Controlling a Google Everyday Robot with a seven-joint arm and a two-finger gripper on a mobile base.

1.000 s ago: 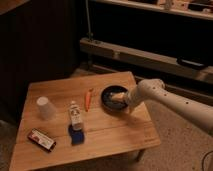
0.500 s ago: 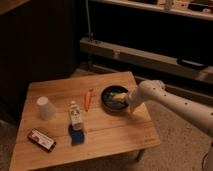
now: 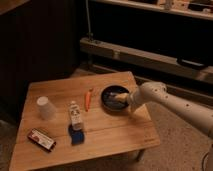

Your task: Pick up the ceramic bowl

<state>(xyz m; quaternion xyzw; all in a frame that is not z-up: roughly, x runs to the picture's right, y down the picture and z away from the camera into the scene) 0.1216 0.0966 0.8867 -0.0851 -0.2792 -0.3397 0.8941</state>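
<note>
1. Sitting on the right half of the wooden desk (image 3: 117, 134), the black bowl (image 3: 106, 100) is resting upright, near the desk's right edge and touching none of the other things.
2. The gripper (image 3: 120, 97) is reaching into the bowl from the right, its pale tip lying over the bowl's inside and right rim. I cannot tell from this view whether it is clamping the rim or standing apart.
3. The white arm (image 3: 167, 99) is stretching in from the lower right and bending down at a rounded joint just beside the bowl.
4. A thin orange stick (image 3: 88, 99) is lying just left of the bowl, apart from it, pointing roughly toward the desk's far edge.
5. A small bottle (image 3: 75, 115) with a pale cap is sitting near the desk's middle, and a blue block (image 3: 76, 135) is lying just in front of it.
6. A white cup (image 3: 45, 107) is sitting upside down toward the left side, well apart from the bowl.
7. A flat red and dark packet (image 3: 41, 139) is lying near the front left corner.
8. A long pale rail (image 3: 145, 56) is running behind the desk, against a dark background.
</note>
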